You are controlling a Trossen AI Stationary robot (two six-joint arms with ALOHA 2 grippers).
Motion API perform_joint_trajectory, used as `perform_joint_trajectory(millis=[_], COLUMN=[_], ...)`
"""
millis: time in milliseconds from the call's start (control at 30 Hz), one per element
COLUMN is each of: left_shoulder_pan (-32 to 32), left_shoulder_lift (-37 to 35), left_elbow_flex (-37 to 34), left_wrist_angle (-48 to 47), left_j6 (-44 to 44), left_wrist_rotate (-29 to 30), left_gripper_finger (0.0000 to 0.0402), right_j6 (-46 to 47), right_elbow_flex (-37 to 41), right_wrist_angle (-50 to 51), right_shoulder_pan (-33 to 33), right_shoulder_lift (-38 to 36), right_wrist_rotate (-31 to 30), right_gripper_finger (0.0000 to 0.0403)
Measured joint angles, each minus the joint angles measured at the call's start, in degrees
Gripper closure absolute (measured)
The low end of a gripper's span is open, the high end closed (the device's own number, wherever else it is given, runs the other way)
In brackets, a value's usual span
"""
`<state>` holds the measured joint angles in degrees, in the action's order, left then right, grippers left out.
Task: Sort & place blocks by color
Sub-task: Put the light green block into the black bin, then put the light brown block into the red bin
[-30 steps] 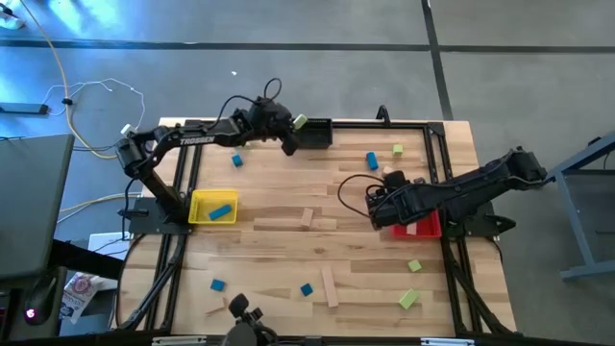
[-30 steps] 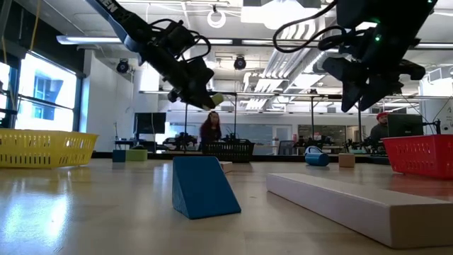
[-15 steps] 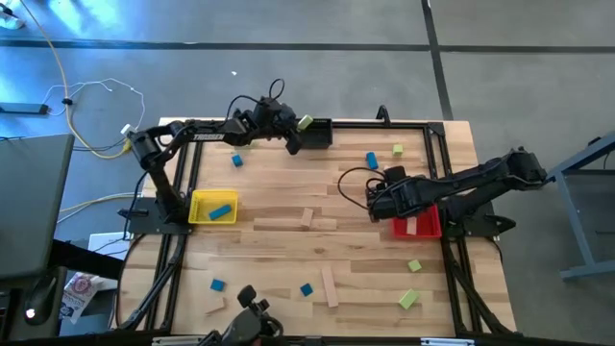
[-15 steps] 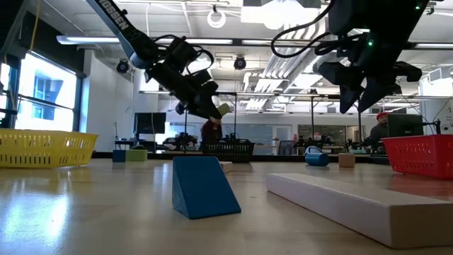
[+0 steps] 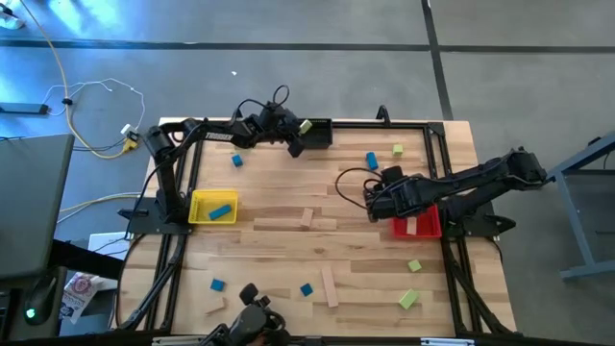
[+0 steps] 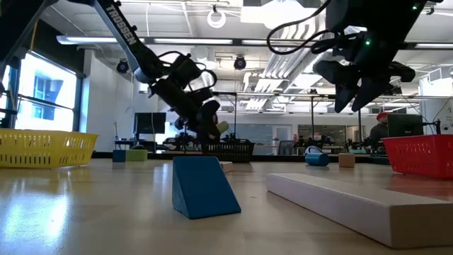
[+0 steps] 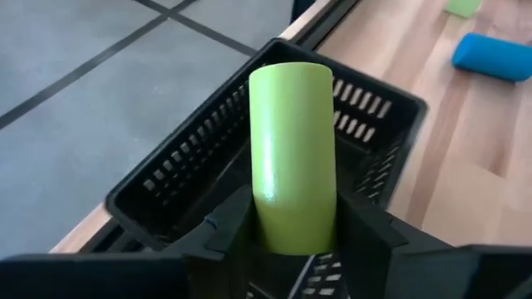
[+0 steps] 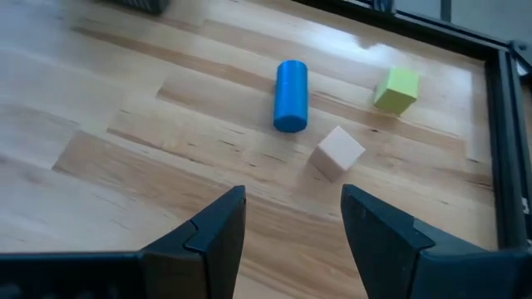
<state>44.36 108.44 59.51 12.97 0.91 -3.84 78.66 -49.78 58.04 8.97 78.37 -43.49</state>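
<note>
place: robotics lab | evidence: exposed ceiling ducts (image 6: pixel 283 78), workbenches (image 6: pixel 333 145), grey concrete floor (image 5: pixel 288 58)

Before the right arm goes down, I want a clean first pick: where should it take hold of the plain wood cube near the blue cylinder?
Probably from straight above, closing on two opposite flat side faces of the plain wood cube. It sits flat on the table, apart from the blue cylinder and the green cube, so both fingers have room. The open right gripper hovers just short of it; turning the wrist to square with the faces should help.

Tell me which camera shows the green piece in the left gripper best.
The left wrist view: the green piece fills the frame, clamped upright above the black bin. High and low views show it only as a speck; the right wrist view misses it.
</note>
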Motion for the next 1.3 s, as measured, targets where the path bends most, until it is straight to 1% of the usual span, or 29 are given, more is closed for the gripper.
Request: perform_joint_trajectory(millis=[267, 467, 533, 633, 767, 933, 1133, 1300], left_shoulder_pan=[-0.08, -0.13, -0.13, -0.13, -0.13, -0.22, -1.32, -3.98], left_shoulder_lift=[0.44, 0.44, 0.39, -0.38, -2.75, -7.68, -14.60, -19.37], left_elbow_flex=[0.00, 0.00, 0.00, 0.00, 0.00, 0.00, 0.00, 0.00], left_wrist_angle=[0.83, 0.76, 0.73, 0.52, 0.28, -1.98, -9.79, -18.41], left_j6=[-0.22, -0.24, -0.26, -0.91, -1.72, -1.33, -1.17, -0.65], left_wrist_rotate=[-0.02, 0.00, 0.00, -0.02, -0.63, -1.48, -1.54, -1.53], left_gripper_finger=[0.0250, 0.0219, 0.0207, 0.0193, 0.0189, 0.0189, 0.0189, 0.0189], right_j6=[-0.70, -0.70, -0.75, -3.22, -8.09, -15.16, -28.81, -42.90], right_elbow_flex=[0.00, 0.00, 0.00, 0.00, 0.00, 0.00, 0.00, 0.00], right_wrist_angle=[-0.56, -0.54, -0.53, -0.49, -0.52, -0.96, -4.24, -8.56], right_shoulder_pan=[0.00, -0.21, -1.01, -3.52, -7.90, -14.01, -21.73, -27.61], right_shoulder_lift=[0.00, 0.00, 0.00, 0.00, 0.00, 0.00, 0.00, 0.00], right_wrist_rotate=[-0.02, 0.03, 0.74, 3.36, 8.03, 11.29, 16.18, 20.86], right_gripper_finger=[0.0217, 0.0217, 0.0217, 0.0217, 0.0217, 0.0217, 0.0217, 0.0217])
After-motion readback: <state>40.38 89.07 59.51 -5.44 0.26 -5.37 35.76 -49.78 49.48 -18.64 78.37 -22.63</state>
